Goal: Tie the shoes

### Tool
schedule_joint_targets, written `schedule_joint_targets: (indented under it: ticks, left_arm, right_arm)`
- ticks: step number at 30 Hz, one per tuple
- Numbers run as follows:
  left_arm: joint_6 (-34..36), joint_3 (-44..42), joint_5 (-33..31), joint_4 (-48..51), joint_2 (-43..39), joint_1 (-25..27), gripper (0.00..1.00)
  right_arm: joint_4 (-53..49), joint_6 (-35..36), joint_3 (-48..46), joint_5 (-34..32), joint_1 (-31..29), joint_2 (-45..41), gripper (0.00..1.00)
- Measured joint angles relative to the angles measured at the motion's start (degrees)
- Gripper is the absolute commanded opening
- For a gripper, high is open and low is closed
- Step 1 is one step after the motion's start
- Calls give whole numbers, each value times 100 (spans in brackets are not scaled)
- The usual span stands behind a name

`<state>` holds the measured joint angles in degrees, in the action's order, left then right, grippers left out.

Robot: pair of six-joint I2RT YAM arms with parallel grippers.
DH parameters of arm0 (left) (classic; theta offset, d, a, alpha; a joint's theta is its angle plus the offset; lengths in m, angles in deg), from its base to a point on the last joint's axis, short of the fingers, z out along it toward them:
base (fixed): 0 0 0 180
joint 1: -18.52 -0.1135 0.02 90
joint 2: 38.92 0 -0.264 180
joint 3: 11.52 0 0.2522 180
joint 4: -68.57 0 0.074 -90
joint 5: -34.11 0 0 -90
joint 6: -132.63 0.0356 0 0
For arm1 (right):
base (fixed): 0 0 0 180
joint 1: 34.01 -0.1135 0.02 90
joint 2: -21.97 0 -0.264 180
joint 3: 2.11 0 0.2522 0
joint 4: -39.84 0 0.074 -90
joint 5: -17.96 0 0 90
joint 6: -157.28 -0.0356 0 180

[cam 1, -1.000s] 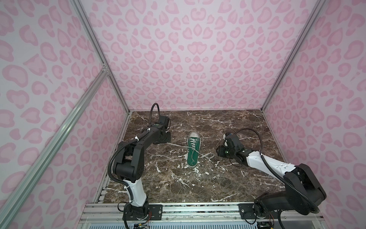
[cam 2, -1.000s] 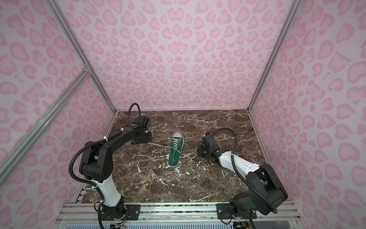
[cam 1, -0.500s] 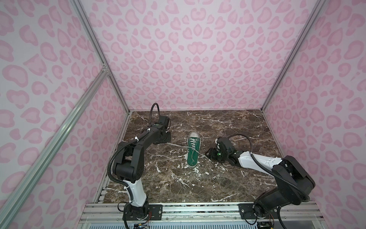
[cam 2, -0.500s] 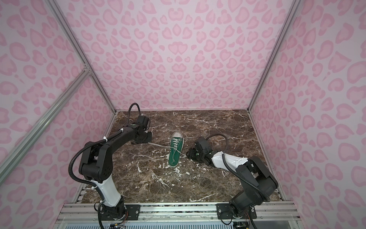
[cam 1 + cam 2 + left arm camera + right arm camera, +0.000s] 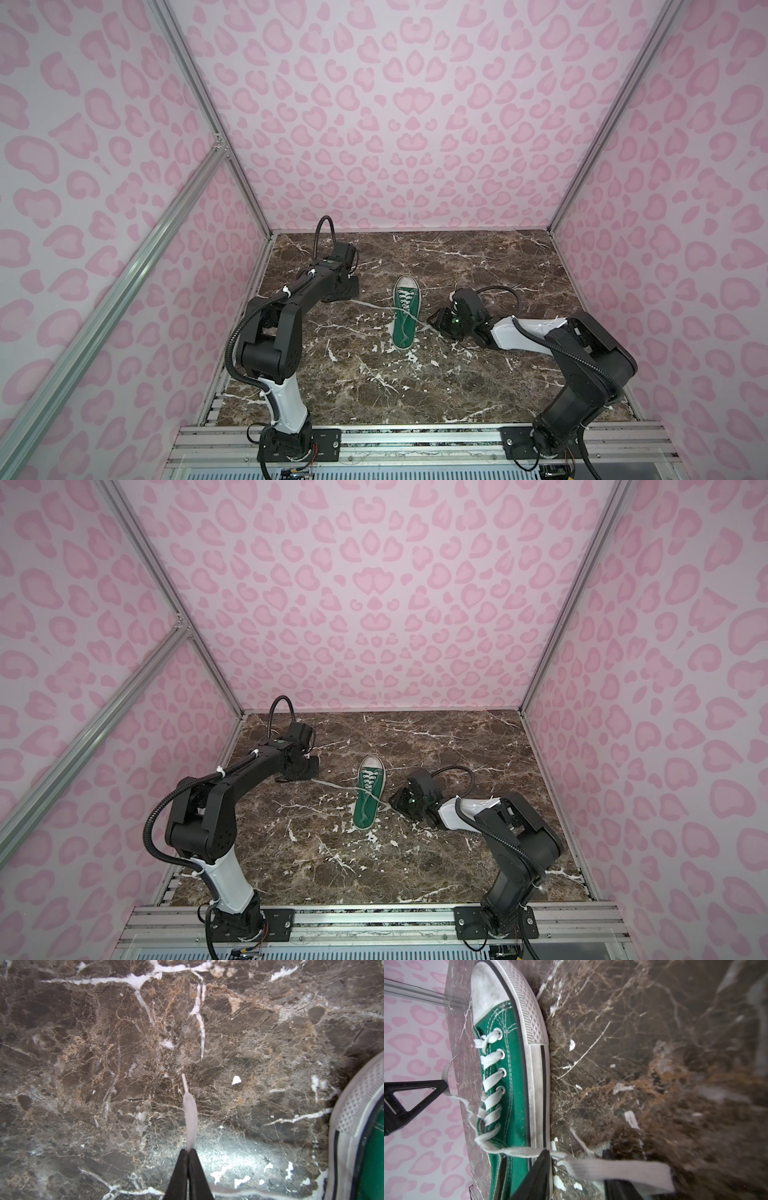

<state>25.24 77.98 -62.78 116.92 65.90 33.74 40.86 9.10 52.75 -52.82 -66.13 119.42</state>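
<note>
The green shoe (image 5: 405, 311) (image 5: 368, 796) lies mid-table with its white toe cap toward the back wall, and its laces are untied. My left gripper (image 5: 351, 293) (image 5: 188, 1150), to the shoe's left, is shut on one white lace end (image 5: 191, 1118), which stretches taut back to the shoe. My right gripper (image 5: 436, 322) (image 5: 576, 1159) sits low against the shoe's right side near the heel. Its fingers (image 5: 542, 1167) stand apart, and the other lace (image 5: 612, 1169) runs across the gap between them. The shoe's side and eyelets (image 5: 512, 1084) are in the left half of the right wrist view.
The brown marble tabletop (image 5: 415, 374) has white veins that resemble lace. Pink patterned walls and aluminium posts (image 5: 582, 166) close in three sides. A metal rail (image 5: 374, 440) with both arm bases runs along the front edge.
My right gripper has moved left from the open table to the shoe's right side and now straddles the lace. The left gripper has stayed shut on its lace end.
</note>
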Motion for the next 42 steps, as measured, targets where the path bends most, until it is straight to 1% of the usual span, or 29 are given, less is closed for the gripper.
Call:
schedule_joint_targets:
  ticks: [3, 4, 10, 15, 18, 21, 24, 27, 29, 33, 38, 42]
  left_arm:
    - [2, 0, -2, 2, -7, 0, 8]
    - [2, 0, -2, 2, -11, 0, 8]
    - [9, 0, -28, 4, -15, 0, 8]
    - [9, -26, -42, 4, -15, 0, 7]
    - [9, -85, -42, 0, -26, 7, 7]
    - [7, -129, -42, -2, -50, 31, 7]
    - [4, -162, -39, -7, -57, 66, 8]
    - [0, -195, -39, -4, -57, 83, 8]
    - [-15, -201, -39, -4, -57, 92, 8]
    - [-15, -201, -39, -7, -57, 103, 8]
    - [-15, -203, -39, -15, -57, 109, 9]
    - [-55, -203, -35, -44, -57, 114, 9]
  right_arm:
    - [210, -120, -46, 37, 22, 46, 15]
    - [271, -131, -59, 39, 28, 42, 12]
    - [649, -345, -522, -35, 234, -407, 6]
    - [927, -542, -1064, -175, 566, -1034, 7]
    - [1145, -680, -1355, -192, 820, -1355, 11]
    - [1329, -839, -1637, -199, 1069, -1648, 23]
    - [1322, -868, -1805, -251, 1255, -1928, 30]
    - [1224, -866, -1945, -254, 1449, -2277, 39]
    - [957, -778, -1969, -376, 1585, -2570, 46]
    - [85, -695, -1993, -859, 1777, -3307, 49]
    - [-697, -815, -2590, -1569, 2074, -4618, 50]
    - [-1620, -623, -2455, -1904, 2151, -5257, 51]
